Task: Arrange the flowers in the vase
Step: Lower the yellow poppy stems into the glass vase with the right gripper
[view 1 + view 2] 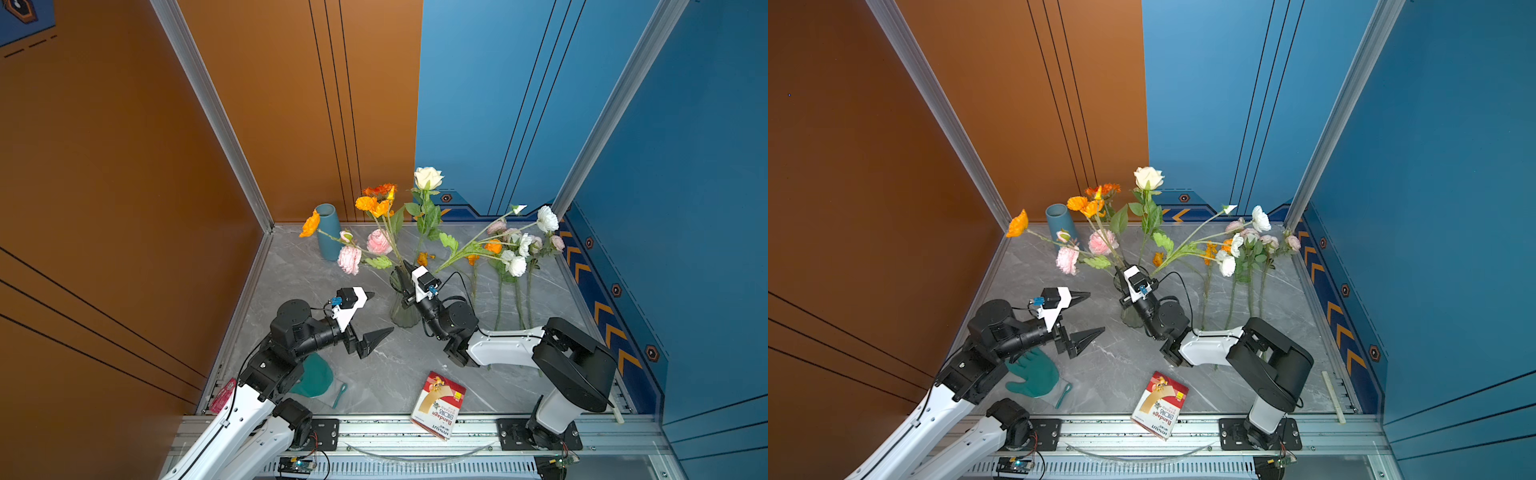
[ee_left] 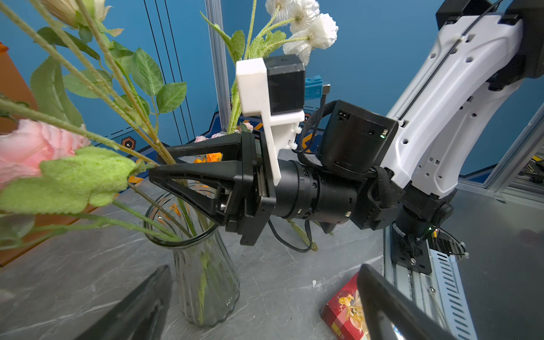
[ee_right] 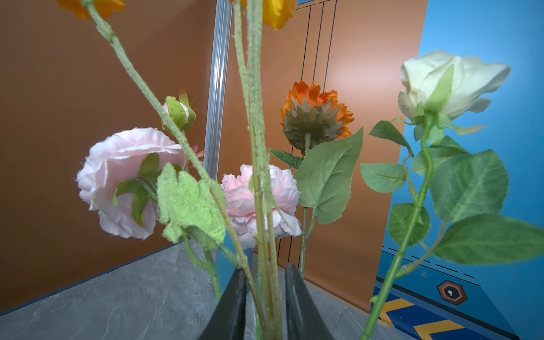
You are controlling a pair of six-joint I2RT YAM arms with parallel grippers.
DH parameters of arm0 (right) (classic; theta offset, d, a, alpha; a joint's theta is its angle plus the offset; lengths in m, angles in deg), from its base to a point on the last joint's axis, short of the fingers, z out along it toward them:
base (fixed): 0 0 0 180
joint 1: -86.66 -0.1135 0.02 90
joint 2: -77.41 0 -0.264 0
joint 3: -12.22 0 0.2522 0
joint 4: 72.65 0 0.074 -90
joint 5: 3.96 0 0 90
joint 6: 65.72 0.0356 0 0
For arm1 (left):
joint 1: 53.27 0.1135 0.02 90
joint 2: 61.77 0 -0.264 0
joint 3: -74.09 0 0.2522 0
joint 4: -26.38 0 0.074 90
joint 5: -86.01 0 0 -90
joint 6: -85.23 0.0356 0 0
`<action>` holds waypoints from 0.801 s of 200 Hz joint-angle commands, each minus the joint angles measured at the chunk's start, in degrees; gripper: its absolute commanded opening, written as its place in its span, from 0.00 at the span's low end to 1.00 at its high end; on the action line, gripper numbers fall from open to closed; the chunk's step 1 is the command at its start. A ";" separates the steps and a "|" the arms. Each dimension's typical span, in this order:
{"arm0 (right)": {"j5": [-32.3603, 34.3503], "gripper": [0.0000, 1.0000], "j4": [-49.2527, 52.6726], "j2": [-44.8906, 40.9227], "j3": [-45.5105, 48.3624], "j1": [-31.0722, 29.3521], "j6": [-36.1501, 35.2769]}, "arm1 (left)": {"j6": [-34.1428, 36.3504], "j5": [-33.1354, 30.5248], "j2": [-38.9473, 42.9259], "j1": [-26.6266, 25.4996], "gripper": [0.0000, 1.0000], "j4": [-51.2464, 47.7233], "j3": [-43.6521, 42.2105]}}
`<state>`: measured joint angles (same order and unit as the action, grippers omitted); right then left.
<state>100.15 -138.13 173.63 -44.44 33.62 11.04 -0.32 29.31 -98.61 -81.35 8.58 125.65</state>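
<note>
**Arrangement partly done, more to add**

At 7 o'clock on the grey marble-look table (image 1: pixel 386 374), the left gripper (image 1: pixel 383 311) hangs empty, jaws spread wide. At centre stands a clear ribbed glass vase (image 1: pixel 401 318) holding artificial flowers (image 1: pixel 379 242) with green stems and orange, pink and cream blooms. The right gripper (image 2: pixel 156 167) sits at its rim, jaws slightly parted around the stems, apparently not pinching them. Loose flowers (image 1: pixel 516 266) lie flat at 2 o'clock. They look light, springy and top-heavy. Grasp them mid-stem, never by the soft blooms. The glass could tip.
</note>
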 commanded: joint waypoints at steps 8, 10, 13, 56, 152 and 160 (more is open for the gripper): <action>-1.58 0.24 -2.06 -1.92 1.16 -0.45 0.67 | -0.55 1.11 -0.16 0.71 0.98 1.02 -0.26; -1.55 0.24 -2.08 -2.07 1.28 -0.48 0.67 | -0.57 1.08 -0.20 0.76 0.98 0.99 -0.27; -1.67 0.24 -2.08 -2.32 1.44 -0.49 0.70 | -0.58 1.09 -0.18 0.75 0.98 1.04 -0.27; -1.64 0.37 -2.11 -6.14 4.38 -1.96 0.07 | -0.58 1.33 -0.69 0.92 0.98 0.97 -0.18; 4.31 0.69 1.11 -9.39 8.17 -2.40 2.85 | -0.97 1.87 -0.93 1.63 0.98 1.32 -0.27; 4.81 0.71 4.92 -10.55 7.71 -2.42 3.82 | -0.99 2.09 -1.34 1.62 0.98 1.37 -0.18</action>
<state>101.46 -137.94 166.48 -36.59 31.46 12.05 -0.36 29.75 -99.61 -80.21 8.78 125.65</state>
